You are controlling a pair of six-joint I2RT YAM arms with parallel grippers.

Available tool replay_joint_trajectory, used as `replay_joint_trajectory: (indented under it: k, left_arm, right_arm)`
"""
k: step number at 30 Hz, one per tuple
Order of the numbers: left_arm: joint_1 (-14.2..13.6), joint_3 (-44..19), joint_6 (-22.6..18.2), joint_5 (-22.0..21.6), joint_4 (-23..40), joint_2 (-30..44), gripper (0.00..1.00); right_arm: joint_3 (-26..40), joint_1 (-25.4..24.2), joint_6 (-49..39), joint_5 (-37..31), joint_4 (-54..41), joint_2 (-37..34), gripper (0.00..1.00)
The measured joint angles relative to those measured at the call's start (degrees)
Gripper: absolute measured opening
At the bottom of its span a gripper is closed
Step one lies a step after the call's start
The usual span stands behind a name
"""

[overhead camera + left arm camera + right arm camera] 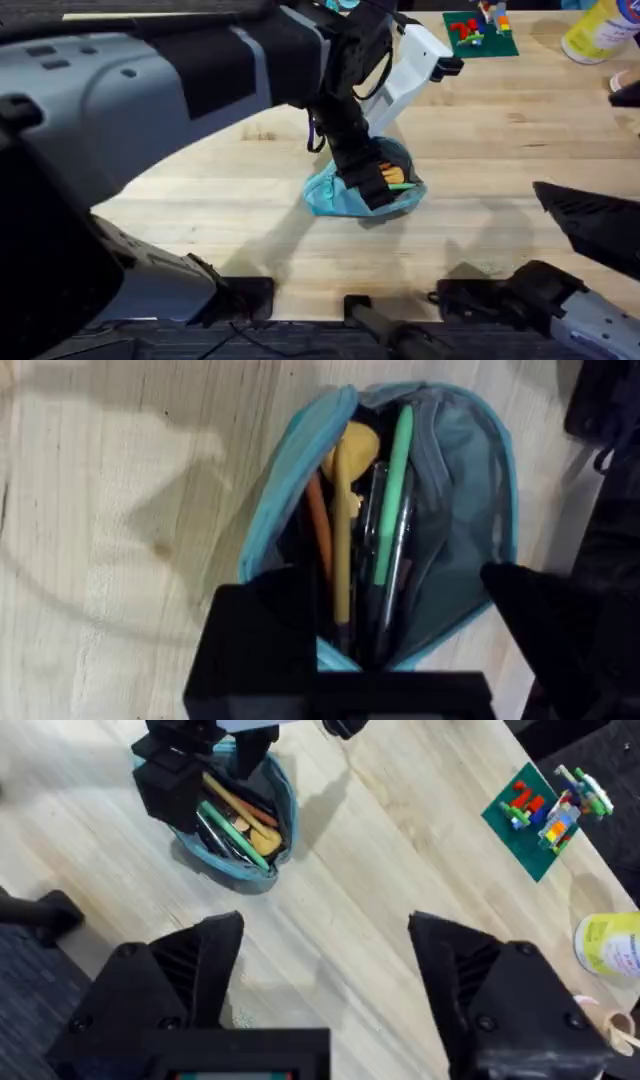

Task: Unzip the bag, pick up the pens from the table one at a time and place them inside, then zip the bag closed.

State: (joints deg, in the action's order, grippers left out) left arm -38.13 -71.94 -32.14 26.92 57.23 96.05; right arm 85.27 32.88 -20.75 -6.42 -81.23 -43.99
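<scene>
pens in, zip waiting

fingers of my left gripper are spreading wide over the open mouth of the bag, which is sitting mid-table, probably having just let go. soft blue fabric is sagging around the slim pens. my right gripper is hanging wide, well apart, holding nothing.

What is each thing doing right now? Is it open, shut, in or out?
Light-blue fabric pencil bag: unzipped, gaping open on the wood table.
Yellow-tan pen: inside the bag.
Light green pen: inside the bag.
Left gripper: at the bag's mouth, open.
Right gripper: open, holding nothing, above the table.
</scene>
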Motion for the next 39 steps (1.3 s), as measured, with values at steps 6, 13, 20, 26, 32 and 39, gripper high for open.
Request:
replay_joint_trajectory:
  k: [6, 13, 20, 26, 32, 39]
  left_arm:
    - [0.0, 0.0, 0.0, 0.0, 0.1, -0.1, 0.995]
    - [0.0, 0.0, 0.0, -0.8, -0.6, -6.2, 0.995]
    - [0.0, 0.0, 0.0, -5.9, -0.9, -15.8, 0.995]
    - [0.6, 0.0, 0.0, -8.7, 0.9, -21.6, 0.995]
    - [4.6, 0.0, 0.0, -9.3, 5.2, -28.3, 0.995]
    - [10.1, 0.0, 0.0, -9.6, 9.1, -33.0, 0.994]
  right_arm:
    - [0.0, 0.0, 0.0, 0.0, 0.0, 0.0, 0.998]
    - [0.0, 0.0, 0.0, 0.0, 0.1, 0.0, 0.998]
    - [0.0, 0.0, -0.1, 0.0, 1.8, 0.0, 0.997]
    - [0.0, 0.0, -0.3, 0.0, 1.8, 0.0, 0.997]
    - [0.0, 0.0, -0.3, 0.0, 1.8, 0.0, 0.998]
    - [0.0, 0.0, -0.3, 0.0, 2.7, -2.1, 0.997]
